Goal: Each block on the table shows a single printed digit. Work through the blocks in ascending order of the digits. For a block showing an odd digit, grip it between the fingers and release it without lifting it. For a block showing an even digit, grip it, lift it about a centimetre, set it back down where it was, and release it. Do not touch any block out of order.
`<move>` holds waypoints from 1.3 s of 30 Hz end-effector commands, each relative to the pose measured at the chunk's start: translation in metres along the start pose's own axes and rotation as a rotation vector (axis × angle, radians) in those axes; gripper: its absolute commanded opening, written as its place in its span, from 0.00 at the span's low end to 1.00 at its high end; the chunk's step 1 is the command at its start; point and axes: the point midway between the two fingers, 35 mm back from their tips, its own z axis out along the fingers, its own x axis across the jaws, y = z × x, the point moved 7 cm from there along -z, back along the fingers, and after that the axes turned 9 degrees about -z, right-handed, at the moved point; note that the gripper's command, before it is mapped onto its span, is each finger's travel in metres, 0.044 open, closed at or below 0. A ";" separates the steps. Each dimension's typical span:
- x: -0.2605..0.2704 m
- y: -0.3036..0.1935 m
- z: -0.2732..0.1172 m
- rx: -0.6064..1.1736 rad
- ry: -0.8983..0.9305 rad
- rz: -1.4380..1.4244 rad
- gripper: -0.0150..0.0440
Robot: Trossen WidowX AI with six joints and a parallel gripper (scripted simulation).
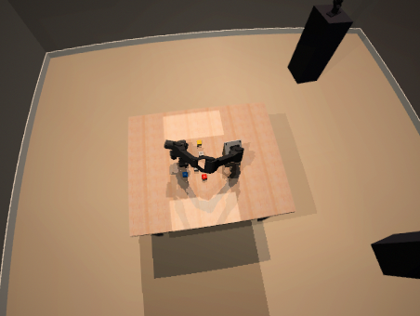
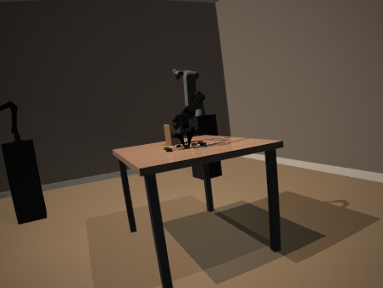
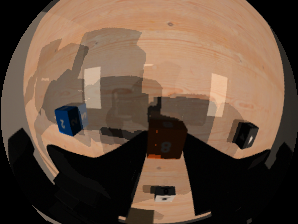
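Note:
A brown-orange block showing what looks like an 8 stands on the wooden table. My gripper is down at the table, with a finger on each side of the brown-orange block and closed against it. A blue block lies to the left in the wrist view, and a black block to the right. A white block lies behind the fingers. A yellow block lies farther off.
The arm's base stands on the table near the blocks. A tan upright post stands on the table behind them. Black pedestals carrying other robot arms stand on the floor around the table.

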 end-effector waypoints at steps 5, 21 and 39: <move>0.000 0.001 -0.011 -0.002 -0.001 -0.005 0.46; 0.000 0.001 -0.009 -0.002 -0.001 -0.005 0.46; 0.000 0.001 0.003 -0.002 0.000 -0.005 0.46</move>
